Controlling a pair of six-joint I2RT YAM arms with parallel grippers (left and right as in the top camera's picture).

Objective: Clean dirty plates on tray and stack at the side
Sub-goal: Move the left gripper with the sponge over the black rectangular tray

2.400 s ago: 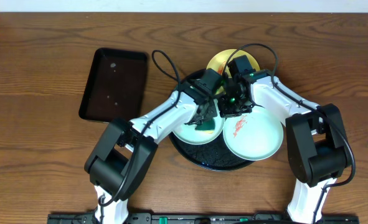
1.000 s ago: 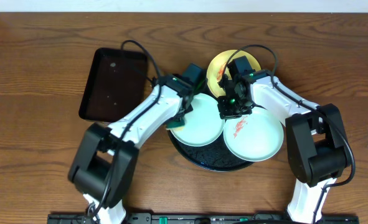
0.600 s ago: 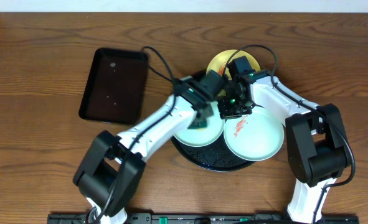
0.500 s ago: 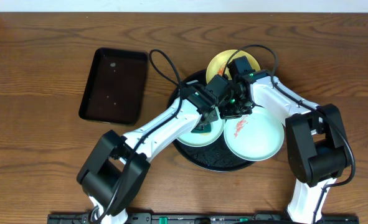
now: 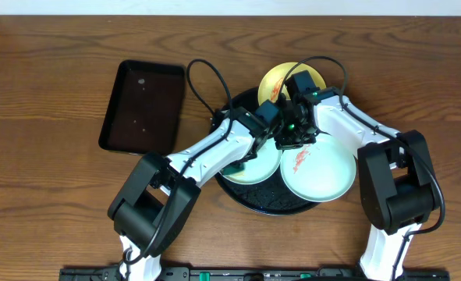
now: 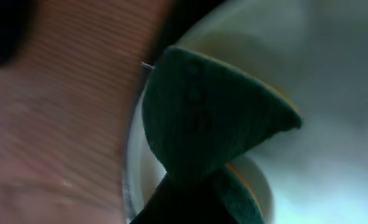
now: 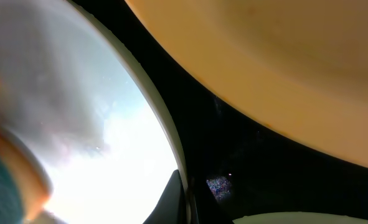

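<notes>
At the tray [image 5: 255, 205]'s left side my left gripper [image 5: 260, 147] pinches a green sponge [image 6: 208, 118] over a mint plate [image 5: 255, 168] — my right gripper [image 5: 292, 137], fully closed, sits mid-tray. Smeared plate [image 5: 321, 176] lies at the tray's right, yellow plate [image 5: 272, 79] at its far rim.

The left arm [image 5: 209, 149] and the right arm [image 5: 345, 119] are built of white rounded links joined by bulky black joint housings [image 5: 394, 187]. A thin black cable [image 5: 321, 56] is looped over each wrist, and a small green light [image 5: 292, 125] is seen on the right arm's black wrist block.
</notes>
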